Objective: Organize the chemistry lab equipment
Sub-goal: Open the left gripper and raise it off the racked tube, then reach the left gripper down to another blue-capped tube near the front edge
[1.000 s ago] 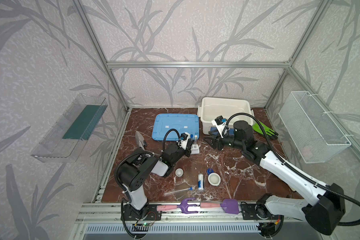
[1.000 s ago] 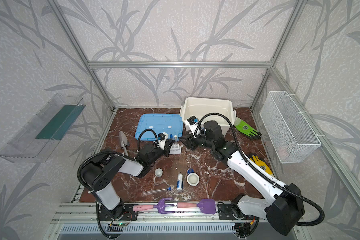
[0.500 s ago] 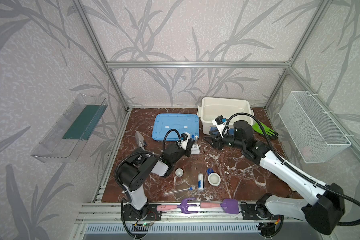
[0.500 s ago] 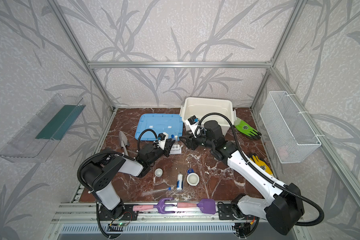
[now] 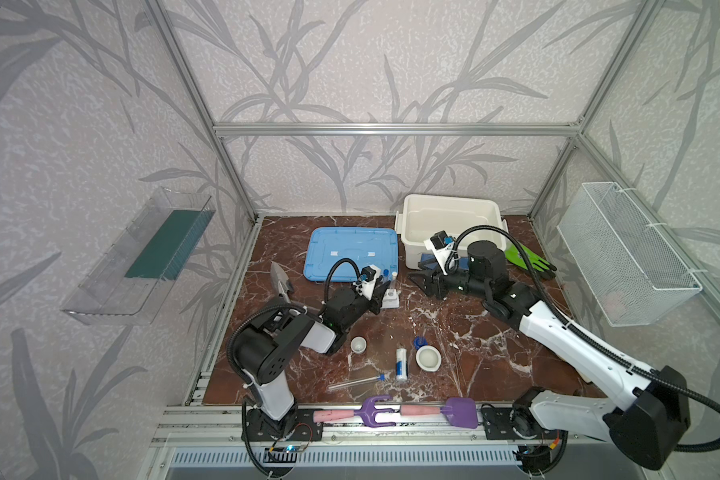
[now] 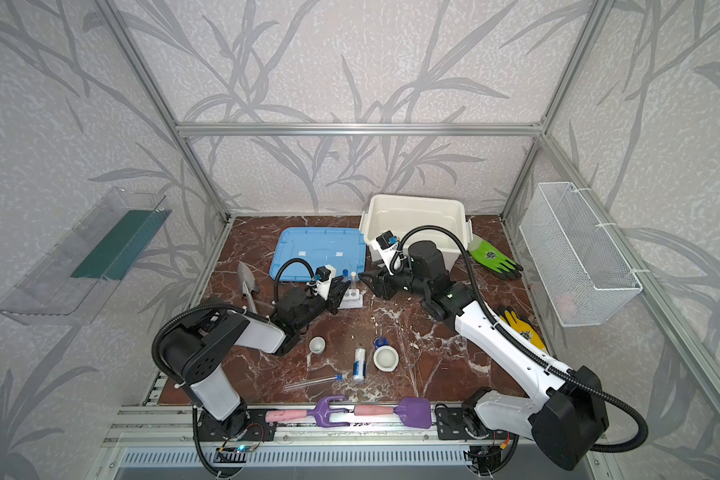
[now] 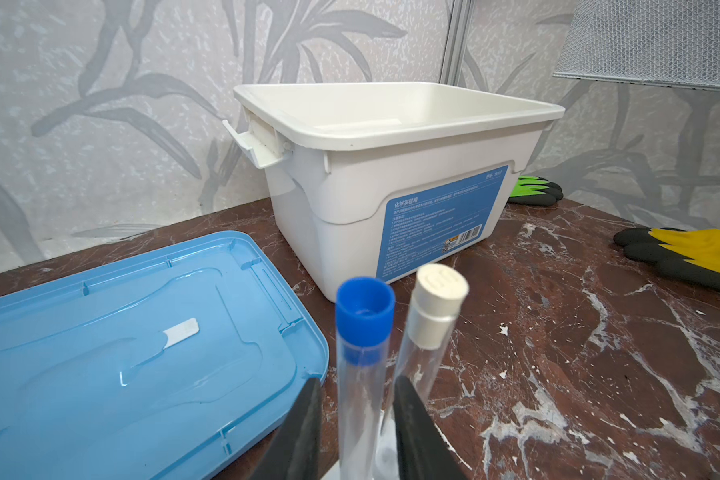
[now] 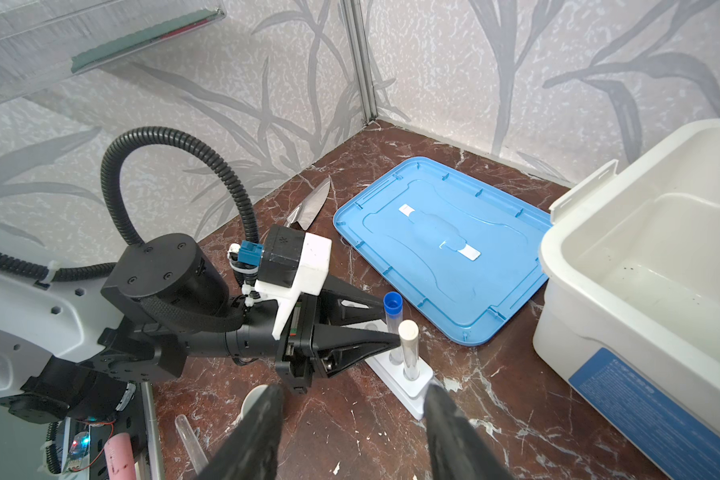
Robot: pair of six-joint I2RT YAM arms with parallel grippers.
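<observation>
The white rack [image 5: 390,299] [image 8: 408,384] stands in front of the blue lid and holds two upright test tubes, one blue-capped [image 7: 362,357] [image 5: 385,279] and one white-capped [image 7: 433,316]. My left gripper [image 7: 358,384] [image 5: 381,286] is open around the blue-capped tube, with a gap showing at its fingers. My right gripper [image 8: 353,390] [image 5: 416,280] hovers open and empty just right of the rack. Nearer the front lie a small white cup [image 5: 358,345], a small blue piece [image 5: 418,342], a white bowl [image 5: 428,358], a blue-labelled bottle [image 5: 400,363] and a loose test tube [image 5: 356,382].
A white bin [image 5: 449,203] stands at the back, with its blue lid [image 5: 352,253] flat to its left. A metal trowel [image 5: 281,280] lies at the left. Purple tools [image 5: 375,413] rest on the front rail. A green glove [image 5: 531,259] and a yellow glove [image 6: 522,328] lie at the right.
My left gripper's jaws have parted from the blue-capped tube, which stays upright in the rack. The right arm has hardly moved.
</observation>
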